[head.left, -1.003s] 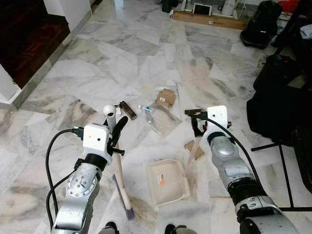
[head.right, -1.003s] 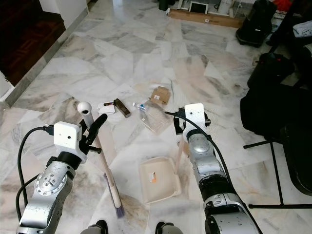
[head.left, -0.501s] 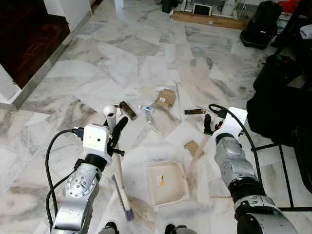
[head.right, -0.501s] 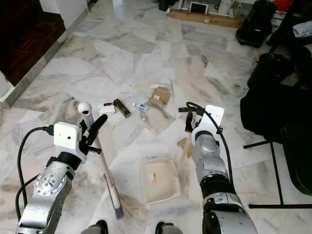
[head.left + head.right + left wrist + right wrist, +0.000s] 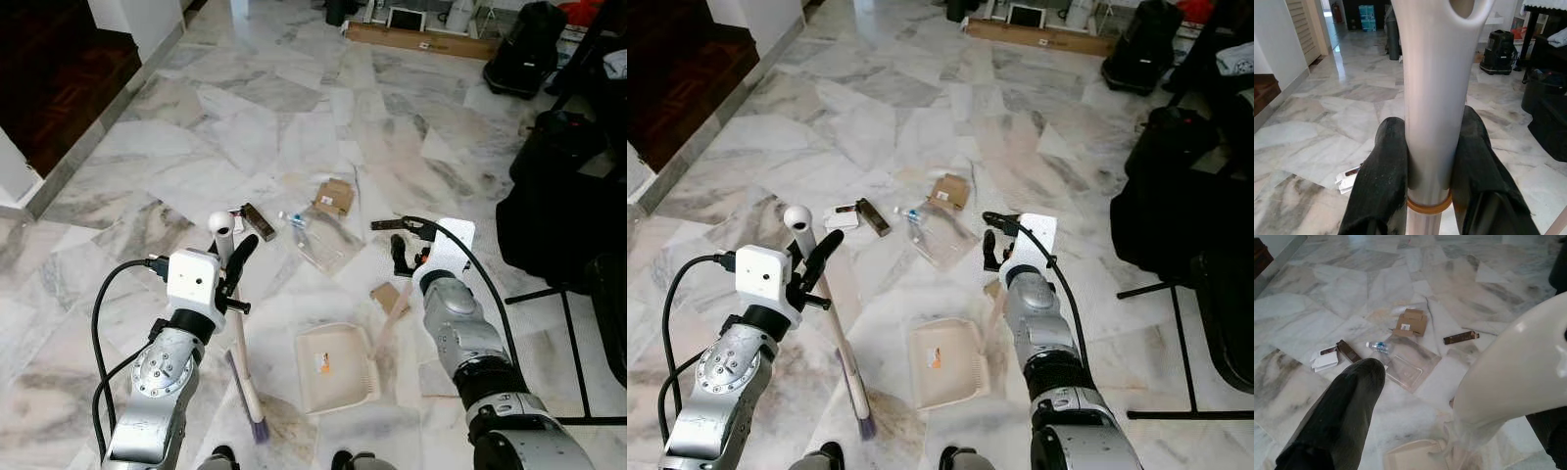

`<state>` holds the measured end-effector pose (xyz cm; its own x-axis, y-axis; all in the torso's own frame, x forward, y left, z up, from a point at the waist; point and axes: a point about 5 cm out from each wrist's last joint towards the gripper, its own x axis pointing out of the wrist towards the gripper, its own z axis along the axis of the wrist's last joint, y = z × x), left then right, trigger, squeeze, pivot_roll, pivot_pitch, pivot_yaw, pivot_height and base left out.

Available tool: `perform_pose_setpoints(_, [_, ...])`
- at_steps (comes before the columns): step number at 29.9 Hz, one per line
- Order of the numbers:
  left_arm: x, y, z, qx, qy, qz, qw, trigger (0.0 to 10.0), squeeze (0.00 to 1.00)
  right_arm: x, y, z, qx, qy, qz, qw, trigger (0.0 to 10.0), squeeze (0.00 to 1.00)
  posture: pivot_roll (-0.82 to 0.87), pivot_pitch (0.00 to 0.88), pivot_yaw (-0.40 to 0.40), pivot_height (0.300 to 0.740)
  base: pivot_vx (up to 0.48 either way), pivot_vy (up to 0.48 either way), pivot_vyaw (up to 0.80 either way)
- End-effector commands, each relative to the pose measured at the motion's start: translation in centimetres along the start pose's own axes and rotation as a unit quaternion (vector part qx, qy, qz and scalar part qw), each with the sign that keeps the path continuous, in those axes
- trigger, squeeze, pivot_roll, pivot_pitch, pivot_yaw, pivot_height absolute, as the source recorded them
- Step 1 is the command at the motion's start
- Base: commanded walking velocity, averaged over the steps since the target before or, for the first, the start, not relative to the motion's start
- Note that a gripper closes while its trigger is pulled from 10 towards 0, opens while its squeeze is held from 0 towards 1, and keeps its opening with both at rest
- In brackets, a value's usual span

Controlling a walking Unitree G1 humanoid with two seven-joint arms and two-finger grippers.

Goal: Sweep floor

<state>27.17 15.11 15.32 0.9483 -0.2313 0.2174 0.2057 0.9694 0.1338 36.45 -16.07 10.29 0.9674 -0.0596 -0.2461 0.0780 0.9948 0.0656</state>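
My left gripper (image 5: 235, 266) is shut on the white broom (image 5: 241, 343), which stands tilted with its purple bristles (image 5: 258, 427) on the marble floor. In the left wrist view both fingers (image 5: 1383, 166) clamp the broom handle (image 5: 1432, 107). A cream dustpan (image 5: 336, 367) lies on the floor in front of me. Its handle (image 5: 1508, 382) slants up into my right gripper (image 5: 401, 262), which is open around it. Litter lies beyond: a cardboard piece (image 5: 334, 196), a clear plastic tray (image 5: 321, 247), a small bottle (image 5: 294, 219), two brown bars (image 5: 258, 221) and a cardboard scrap (image 5: 388, 294).
Black bags (image 5: 554, 196) and a black stand's legs (image 5: 571, 343) crowd the right side. A dark wooden step (image 5: 59, 69) lies at the far left. A long cardboard box (image 5: 421, 39) sits at the back. My feet (image 5: 223, 456) show at the bottom edge.
My right gripper swung out to the right, then came back a little to the left, tilting the dustpan handle with it; the dustpan shifted slightly. The left arm and broom stayed put.
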Motion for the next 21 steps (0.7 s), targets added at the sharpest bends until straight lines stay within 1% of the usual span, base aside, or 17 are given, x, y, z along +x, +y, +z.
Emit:
perform_pose_setpoints(1, [0.0,-0.2,0.9,0.008,-0.016,-0.005,1.000,10.0,0.00,-0.1,-0.4,-0.8,-0.002,0.015,-0.004,1.000,10.0,0.00,-0.01,0.204,-0.047,0.740,0.000,0.000,0.00])
perform_pose_setpoints(2, [0.0,-0.2,0.9,0.008,-0.017,-0.006,1.000,10.0,0.00,-0.1,-0.3,-0.8,-0.017,0.014,0.008,1.000,10.0,0.00,-0.01,0.207,-0.048,0.740,0.000,0.000,0.00])
perform_pose_setpoints(4, [0.0,-0.2,0.9,0.008,-0.017,-0.005,1.000,10.0,0.00,-0.2,-0.2,-0.8,-0.033,0.010,0.019,0.999,10.0,0.00,-0.01,0.207,-0.047,0.740,0.000,0.000,0.00])
perform_pose_setpoints(5, [0.0,-0.2,0.9,0.008,-0.017,-0.005,1.000,10.0,0.00,-0.2,-0.2,-0.8,-0.050,0.006,0.024,0.998,10.0,0.00,-0.01,0.210,-0.048,0.740,0.000,0.000,0.00])
perform_pose_setpoints(7, [0.0,-0.2,0.9,0.007,-0.017,-0.004,1.000,10.0,0.00,-0.2,-0.3,-0.8,-0.062,0.005,0.027,0.998,10.0,0.00,-0.01,0.210,-0.048,0.740,0.000,0.000,0.00])
perform_pose_setpoints(8, [0.0,-0.2,0.9,0.007,-0.017,-0.005,1.000,10.0,0.00,-0.2,-0.4,-0.8,-0.082,0.003,0.027,0.996,10.0,0.00,-0.01,0.211,-0.048,0.740,0.000,0.000,0.00])
perform_pose_setpoints(9, [0.0,-0.2,0.9,0.007,-0.017,-0.005,1.000,10.0,0.00,-0.2,-0.4,-0.8,-0.089,0.002,0.027,0.996,10.0,0.00,-0.01,0.211,-0.048,0.740,0.000,0.000,0.00])
perform_pose_setpoints(15, [-0.1,-0.3,0.9,0.004,-0.017,-0.005,1.000,10.0,0.00,-0.2,-0.9,-1.3,-0.123,0.004,0.022,0.992,10.0,0.00,-0.01,0.214,-0.050,0.740,0.000,0.000,0.00])
perform_pose_setpoints(21, [-0.2,-0.4,0.9,0.004,-0.016,-0.005,1.000,10.0,0.00,-0.2,-1.6,-1.6,-0.126,0.009,0.002,0.992,10.0,0.00,-0.02,0.219,-0.049,0.740,0.000,0.000,0.00])
